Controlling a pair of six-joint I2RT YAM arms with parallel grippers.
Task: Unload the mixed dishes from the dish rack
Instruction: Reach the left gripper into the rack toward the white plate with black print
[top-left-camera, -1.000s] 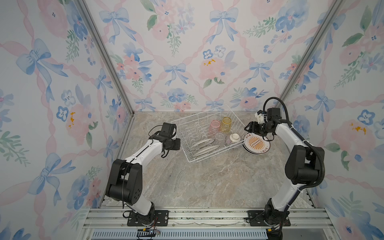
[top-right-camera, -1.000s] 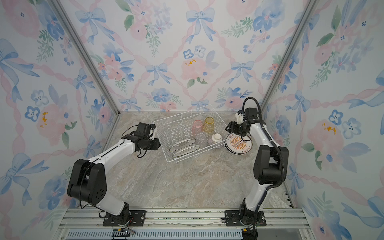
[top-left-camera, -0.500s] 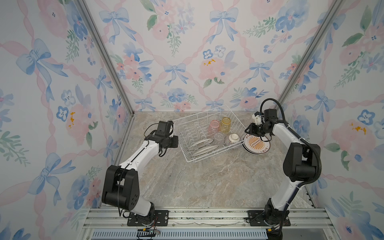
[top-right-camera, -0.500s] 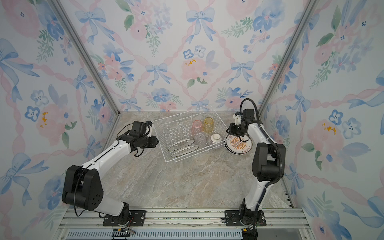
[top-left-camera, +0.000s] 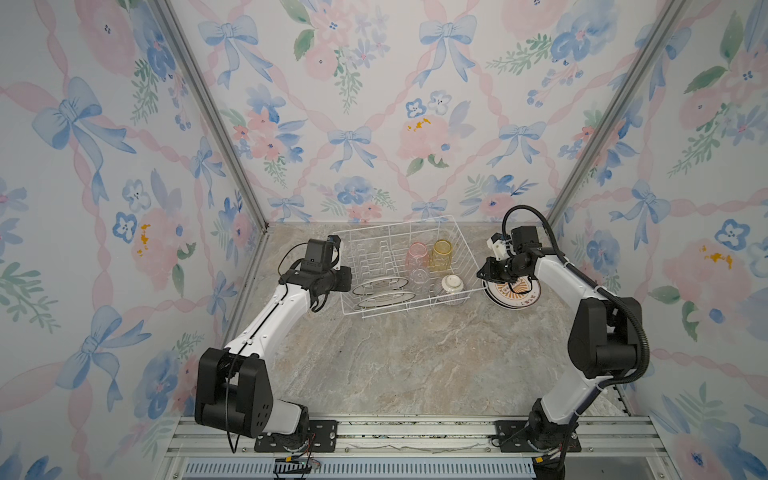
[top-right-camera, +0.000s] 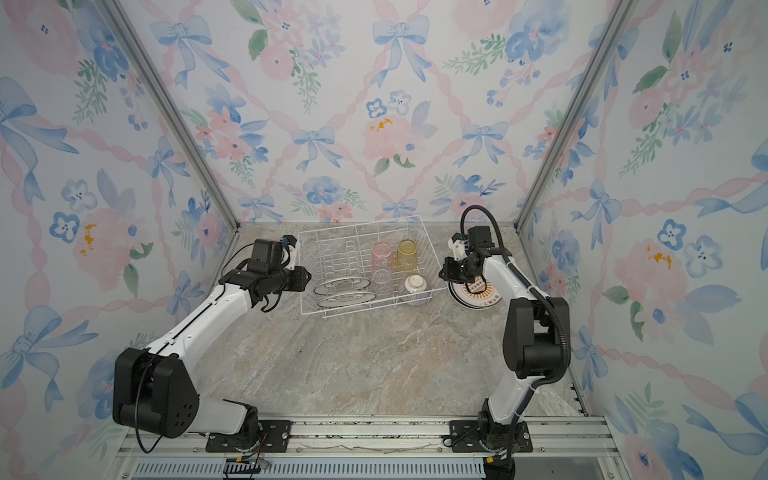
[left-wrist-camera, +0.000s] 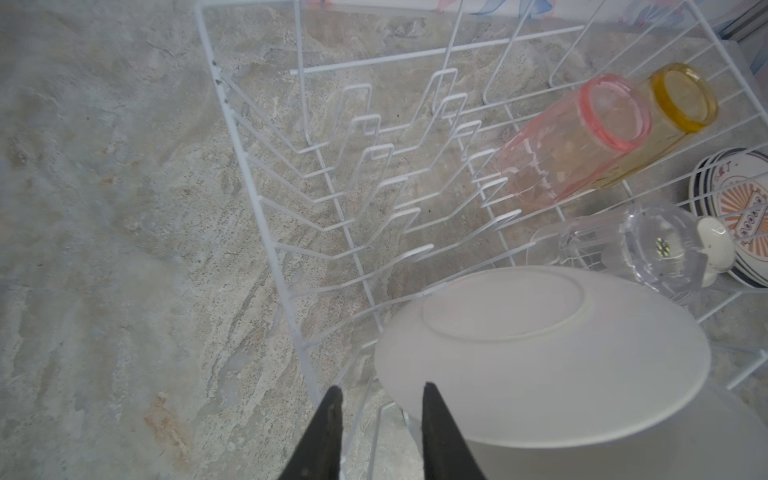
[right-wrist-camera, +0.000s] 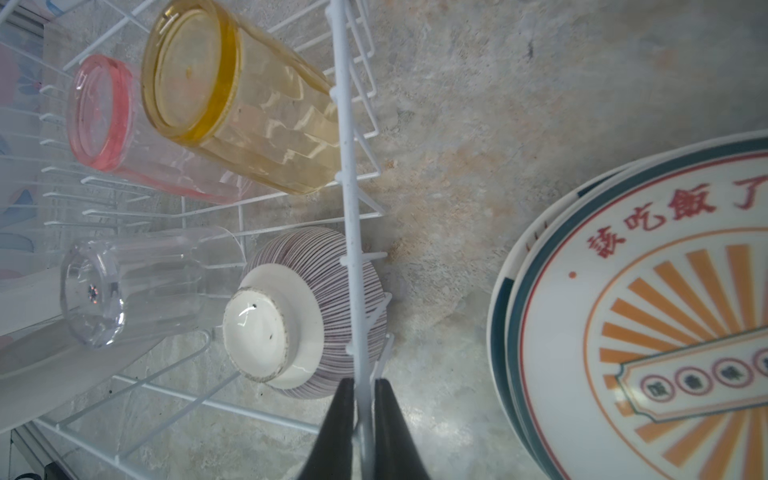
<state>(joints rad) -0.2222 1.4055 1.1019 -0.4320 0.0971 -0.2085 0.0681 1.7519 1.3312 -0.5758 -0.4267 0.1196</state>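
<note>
The white wire dish rack (top-left-camera: 415, 309) (top-right-camera: 357, 226) holds two plates (top-left-camera: 380, 284) on edge, pink (top-left-camera: 417, 255), yellow (top-left-camera: 441, 254) and clear (top-left-camera: 419, 276) tumblers, and an upturned purple-striped bowl (right-wrist-camera: 299, 316). My right gripper (right-wrist-camera: 365, 384) (top-left-camera: 482, 274) is shut on the rack's right rim wire (right-wrist-camera: 347, 166). At the rack's left edge my left gripper (left-wrist-camera: 380, 392) (top-right-camera: 307, 277) stands open, thin rim wires in the gap, beside a white plate (left-wrist-camera: 540, 357).
A stack of dark-rimmed plates topped by the orange sunburst plate (top-left-camera: 515, 293) (right-wrist-camera: 665, 332) lies on the marble table just right of the rack, under my right arm. Floral walls close in on three sides. Bare marble (top-left-camera: 395, 365) stretches in front of the rack.
My right gripper has come down to the rack's right rim and shut on the wire. My left arm has shifted its pose while its gripper stays at the left edge.
</note>
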